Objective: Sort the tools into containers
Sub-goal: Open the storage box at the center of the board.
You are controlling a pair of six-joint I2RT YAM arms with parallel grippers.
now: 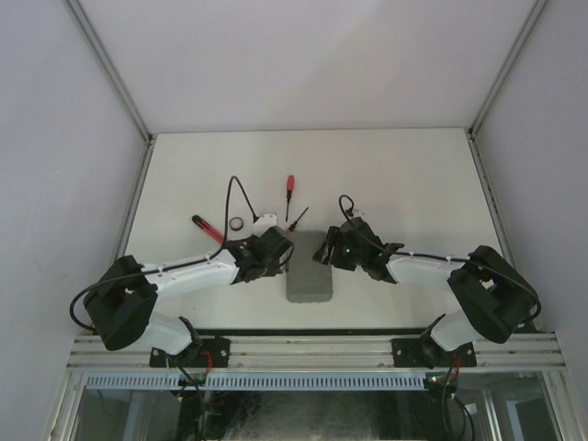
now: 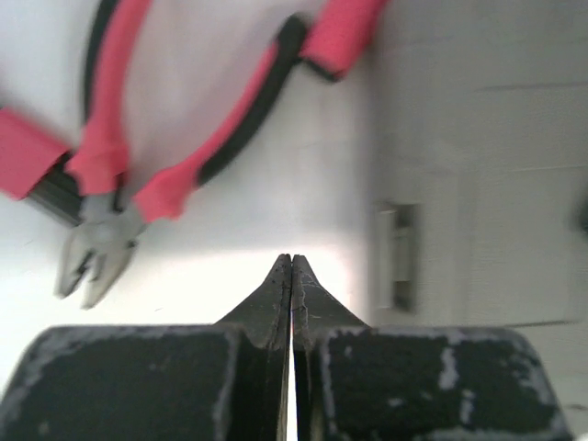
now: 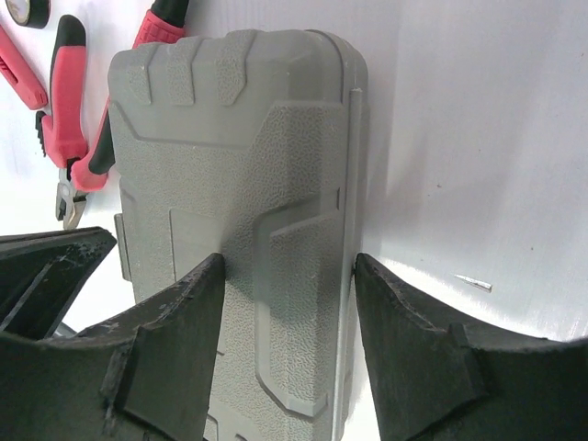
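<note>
Pliers (image 2: 110, 156) and screwdrivers (image 1: 288, 188) lie unsorted ahead of left end effector (image 2: 292, 266), together, empty; right end effector (image 3: 289, 262) apart, astride closed grey case (image 3: 239, 119).

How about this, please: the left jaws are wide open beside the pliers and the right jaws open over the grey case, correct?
Not quite: the left wrist view shows the left gripper with jaws shut beside the pliers; the right gripper has jaws open over the grey case.
</note>
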